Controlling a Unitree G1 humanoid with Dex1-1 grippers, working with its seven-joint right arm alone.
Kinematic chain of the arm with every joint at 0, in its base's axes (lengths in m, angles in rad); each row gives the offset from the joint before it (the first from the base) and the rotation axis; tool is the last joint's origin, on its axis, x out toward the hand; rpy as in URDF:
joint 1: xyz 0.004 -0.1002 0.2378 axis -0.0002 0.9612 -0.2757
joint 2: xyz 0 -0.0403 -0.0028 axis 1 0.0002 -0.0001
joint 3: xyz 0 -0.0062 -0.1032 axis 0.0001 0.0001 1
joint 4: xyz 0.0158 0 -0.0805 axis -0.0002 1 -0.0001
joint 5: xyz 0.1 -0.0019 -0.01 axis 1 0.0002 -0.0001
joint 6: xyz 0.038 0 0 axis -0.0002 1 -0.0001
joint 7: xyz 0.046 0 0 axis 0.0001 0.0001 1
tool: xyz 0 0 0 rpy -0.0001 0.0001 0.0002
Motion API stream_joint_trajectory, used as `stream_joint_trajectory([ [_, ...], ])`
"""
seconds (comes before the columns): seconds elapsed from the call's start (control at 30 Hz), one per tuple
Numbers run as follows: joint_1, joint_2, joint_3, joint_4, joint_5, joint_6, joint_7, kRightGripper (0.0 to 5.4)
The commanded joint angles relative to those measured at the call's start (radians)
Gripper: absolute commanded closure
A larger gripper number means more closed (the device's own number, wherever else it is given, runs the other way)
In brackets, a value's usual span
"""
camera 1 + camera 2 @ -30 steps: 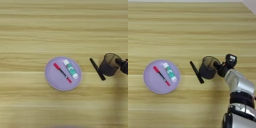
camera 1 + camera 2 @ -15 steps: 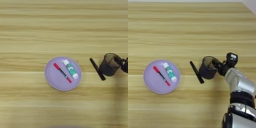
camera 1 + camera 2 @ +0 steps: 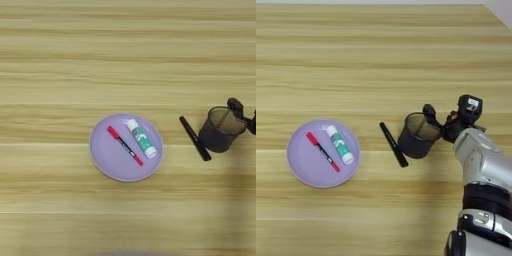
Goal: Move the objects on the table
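Releasing the far-right rim of the pen cup with my gripper on the right of the desk, I judge the glue stick and red pen settled on the lilac plate at left, while the marker just left of the cup lies unmoved.

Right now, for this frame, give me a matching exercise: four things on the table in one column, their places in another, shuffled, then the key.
1. red pen
2. marker
3. pen cup
4. plate

A. flat on the bare table, between plate and cup
B. furthest left, holding two things
C. at the gripper, furthest right
D. on the plate beside the glue stick

Pairs: 1-D, 2-A, 3-C, 4-B
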Motion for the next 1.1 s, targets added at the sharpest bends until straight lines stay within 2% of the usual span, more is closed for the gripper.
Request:
stream_joint_trajectory([
  [0.03, -0.034, -0.024, 0.015, -0.116, -0.005, -0.042, -0.006, 0.05],
  [0.23, -0.005, -0.008, 0.040, -0.221, -0.005, -0.041, 0.003, 0.05],
  [0.33, 0.005, 0.019, 0.060, -0.286, 0.018, -0.058, 0.030, 0.05],
  [0.63, 0.062, 0.061, 0.179, -0.434, 0.004, -0.106, 0.103, 0.05],
  [0.77, 0.082, 0.075, 0.234, -0.460, -0.020, -0.129, 0.116, 0.05],
  [1.0, 0.125, 0.135, 0.418, -0.459, -0.107, -0.162, 0.145, 0.05],
  [1.1, 0.127, 0.165, 0.447, -0.445, -0.123, -0.170, 0.141, 0.05],
])
